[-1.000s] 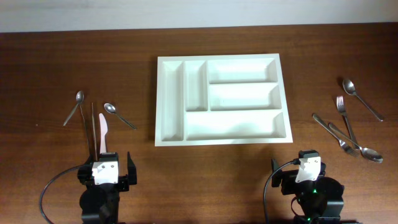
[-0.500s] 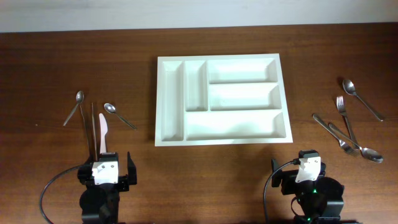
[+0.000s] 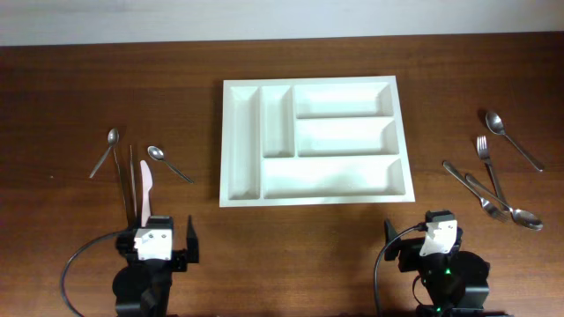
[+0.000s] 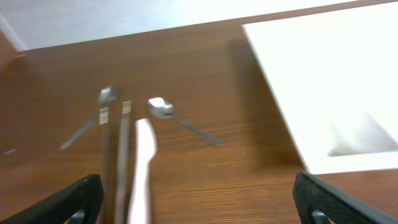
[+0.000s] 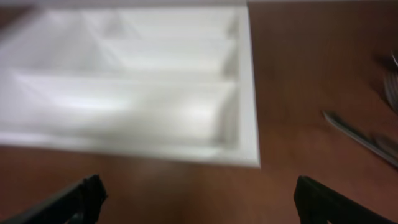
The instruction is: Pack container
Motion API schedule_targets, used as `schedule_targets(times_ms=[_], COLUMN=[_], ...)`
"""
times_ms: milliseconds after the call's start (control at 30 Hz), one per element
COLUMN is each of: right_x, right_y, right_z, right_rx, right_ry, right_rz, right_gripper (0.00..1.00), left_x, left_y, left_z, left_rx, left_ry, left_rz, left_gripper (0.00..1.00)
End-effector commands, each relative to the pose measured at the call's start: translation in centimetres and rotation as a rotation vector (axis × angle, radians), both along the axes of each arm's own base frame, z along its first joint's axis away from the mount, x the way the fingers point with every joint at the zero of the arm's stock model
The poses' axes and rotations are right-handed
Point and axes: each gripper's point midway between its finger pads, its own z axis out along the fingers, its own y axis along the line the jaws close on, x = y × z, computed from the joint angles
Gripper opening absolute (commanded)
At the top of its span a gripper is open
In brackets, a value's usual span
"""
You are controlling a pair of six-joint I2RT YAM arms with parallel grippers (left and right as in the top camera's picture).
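Lying flat in the middle of the brown table, long side from 9 to 3 o'clock: the container, white, with all five compartments bare. Two narrow compartments at its 9 o'clock end, three long ones toward 3 o'clock.

At 7 o'clock from the container, close to the near table edge: the left gripper, spread as wide as possible, holding nothing and touching nothing. At 5 o'clock, likewise: the right gripper, wide open and without any load. In both wrist views, only dark fingertips at the lower corners, with nothing held between.

At 12 o'clock from the left gripper, well apart from the container: a white knife, two thin dark sticks just beside it, a spoon and a smaller spoon.

At 3 o'clock from the container, well apart from it: two forks and two more spoons, partly crossing each other. Blurred in the right wrist view, so not possible to tell more there.
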Motion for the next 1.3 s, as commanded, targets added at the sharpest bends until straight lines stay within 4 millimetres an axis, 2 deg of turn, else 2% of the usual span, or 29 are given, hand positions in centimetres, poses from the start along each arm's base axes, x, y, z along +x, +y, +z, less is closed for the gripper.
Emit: schedule_targets(times_ms=[0, 67, 133, 233, 267, 367, 533, 700, 833, 1000, 1133, 1267], right_x=[0.0, 0.0, -0.4, -0.8, -0.8, -0.7, 0.9, 3.3, 4.8, 6.3, 8.6, 11.5], right_y=[2.9, 4.6, 5.4, 4.9, 4.3, 3.8, 1.9, -0.4, -2.5, -6.5, -10.0, -11.7], right_z=[2.1, 4.9, 7.1, 10.5, 12.2, 15.1, 18.2, 20.4, 20.4, 17.9, 15.4, 11.7], right_rx=[0.184, 0.238, 0.241, 0.221, 0.21, 0.201, 0.178, -0.007, -0.08, -0.141, -0.097, 0.059], right_ry=[-0.054, -0.149, -0.215, -0.283, -0.311, -0.326, -0.211, -0.047, 0.148, 0.459, 0.639, 0.757], right_rz=[0.114, 0.22, 0.28, 0.25, 0.219, 0.186, 0.066, -0.017, -0.107, -0.258, -0.338, -0.314], right_gripper=[0.99, 0.99, 0.99, 0.99, 0.98, 0.99, 0.98, 0.99, 0.99, 0.99, 0.99, 0.99], left_x=[-0.3, -0.5, -0.6, -0.9, -0.8, 0.0, 3.3, 8.2, 11.6, 15.3, 16.8, 17.3], left_y=[-3.5, -4.2, -4.1, -3.3, -2.8, -2.5, -2.3, -2.1, -2.0, -1.7, -0.8, 1.2], left_z=[0.2, 1.6, 3.9, 8.1, 9.5, 11.5, 15.5, 18.0, 18.2, 17.4, 16.4, 15.3], left_rx=[-0.071, -0.083, -0.089, -0.069, -0.06, -0.06, -0.063, -0.012, -0.009, -0.011, 0.009, 0.062], left_ry=[-0.014, -0.044, -0.09, -0.153, -0.148, -0.099, -0.019, 0.087, 0.185, 0.262, 0.284, 0.318], left_rz=[-0.194, -0.233, -0.225, -0.182, -0.149, -0.131, -0.121, -0.134, -0.139, -0.127, -0.084, 0.02], left_gripper=[0.99, 0.99, 0.99, 0.99, 0.99, 0.99, 0.99, 0.99, 0.99, 0.99, 0.99, 0.99])
